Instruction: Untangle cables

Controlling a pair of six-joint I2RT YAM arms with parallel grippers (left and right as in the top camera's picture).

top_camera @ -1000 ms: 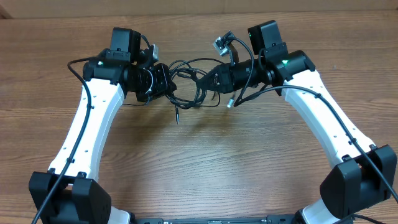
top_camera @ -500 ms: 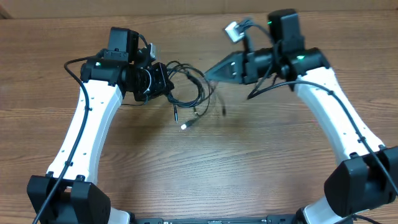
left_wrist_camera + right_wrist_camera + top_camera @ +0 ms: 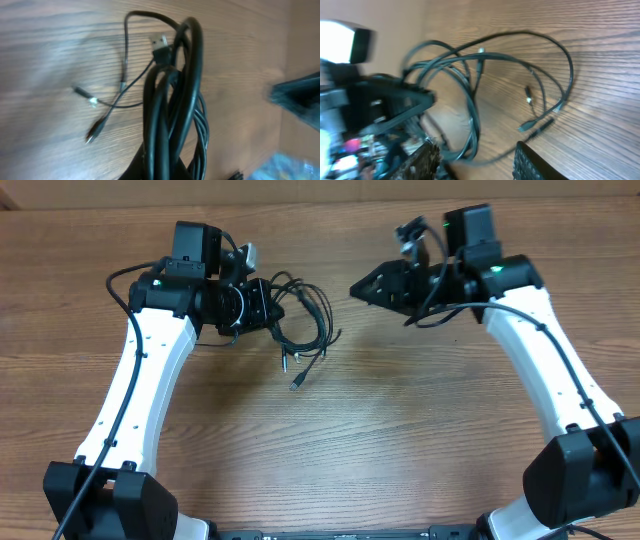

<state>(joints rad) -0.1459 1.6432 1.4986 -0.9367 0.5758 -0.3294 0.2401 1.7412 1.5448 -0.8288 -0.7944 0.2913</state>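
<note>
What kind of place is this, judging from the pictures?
Probably a robotics lab or test bench: a white left arm and right arm stand at a wood-grain table, with a tangle of thin black cables.

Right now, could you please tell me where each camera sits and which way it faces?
Overhead: above the table, looking down at a slant; left gripper holds the cables, right gripper is apart from them.
Left wrist: behind the left gripper, looking along the held cables to a USB plug; its gripper barely shows.
Right wrist: behind the right gripper, facing the cables and left gripper; its open fingers frame the bottom.
Shared: all show the cables.
</note>
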